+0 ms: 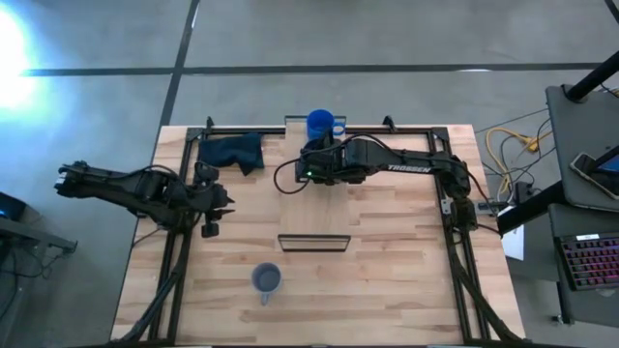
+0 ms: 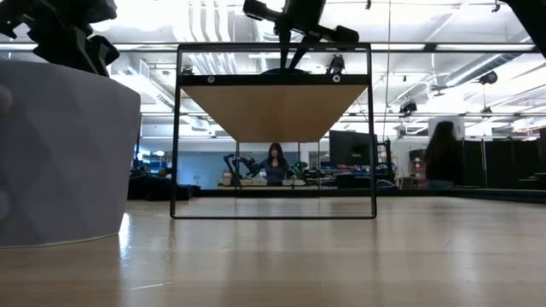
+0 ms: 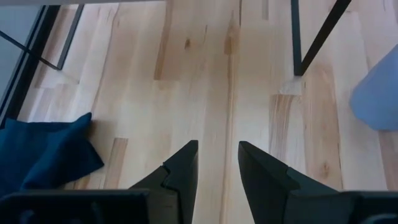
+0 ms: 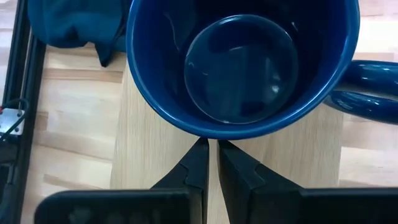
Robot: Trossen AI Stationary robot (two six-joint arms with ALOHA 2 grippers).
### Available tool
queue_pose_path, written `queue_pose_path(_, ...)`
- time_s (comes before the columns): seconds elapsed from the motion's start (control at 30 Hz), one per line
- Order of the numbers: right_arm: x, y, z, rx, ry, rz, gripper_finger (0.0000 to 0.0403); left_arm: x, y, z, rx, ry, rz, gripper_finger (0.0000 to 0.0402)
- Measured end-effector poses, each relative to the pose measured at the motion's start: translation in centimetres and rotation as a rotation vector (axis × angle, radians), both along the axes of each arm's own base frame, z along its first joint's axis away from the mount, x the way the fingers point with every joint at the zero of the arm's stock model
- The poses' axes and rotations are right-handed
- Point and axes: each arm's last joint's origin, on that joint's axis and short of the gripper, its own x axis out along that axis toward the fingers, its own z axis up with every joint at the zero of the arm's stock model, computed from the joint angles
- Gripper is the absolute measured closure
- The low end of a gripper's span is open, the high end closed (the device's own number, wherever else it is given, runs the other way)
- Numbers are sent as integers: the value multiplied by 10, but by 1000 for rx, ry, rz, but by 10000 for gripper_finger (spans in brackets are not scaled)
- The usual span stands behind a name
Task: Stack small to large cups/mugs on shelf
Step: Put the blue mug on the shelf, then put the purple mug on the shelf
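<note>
Arms at work over a butcher-block table [image 1: 387, 271], seen from above. At left, the left gripper [image 1: 209, 228] hovers above the table's left side, its two dark fingers [image 3: 180, 171] a little apart with only bare wood between them; it holds nothing. Just beyond it, toward the back edge, lies a dark blue cloth [image 1: 232, 151], which also shows at the edge of the left wrist view. Nearer the front, left of centre, a small grey-blue mug [image 1: 267, 279] stands on the table, well apart from both arms; in the low view it looms large at the left [image 2: 64, 153].

At centre, the long light-wood shelf [image 1: 311, 208] runs from the back edge toward the front, its dark metal frame [image 2: 273, 128] at the near end. On the shelf's far end stands a blue mug [image 1: 320, 124], upright, mouth open to the camera. The right arm [image 1: 406, 166] reaches in from the right, its right gripper [image 4: 208, 163] just short of that mug's rim, fingers nearly together and closed on nothing. Beside the mug in the right wrist view curves a second dark blue rim or handle [image 4: 367, 87]; which it is cannot be told.
</note>
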Motion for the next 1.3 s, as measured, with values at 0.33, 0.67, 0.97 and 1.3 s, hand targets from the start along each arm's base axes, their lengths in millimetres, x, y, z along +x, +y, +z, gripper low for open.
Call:
queue_pose_path(0.33,0,-5,0,-24,10,5,377,3,-1,-3,-5,-7,3,301)
queue_pose_path(0.67,-1,-6,0,-29,16,15,377,7,-1,-5,-6,-7,4,301)
queue_pose_path(0.97,-2,-1,15,-42,-20,69,375,7,-1,-5,-6,-6,4,301)
queue_pose_path(1.3,-22,0,59,-113,-64,47,326,6,-1,-4,-40,-20,36,301)
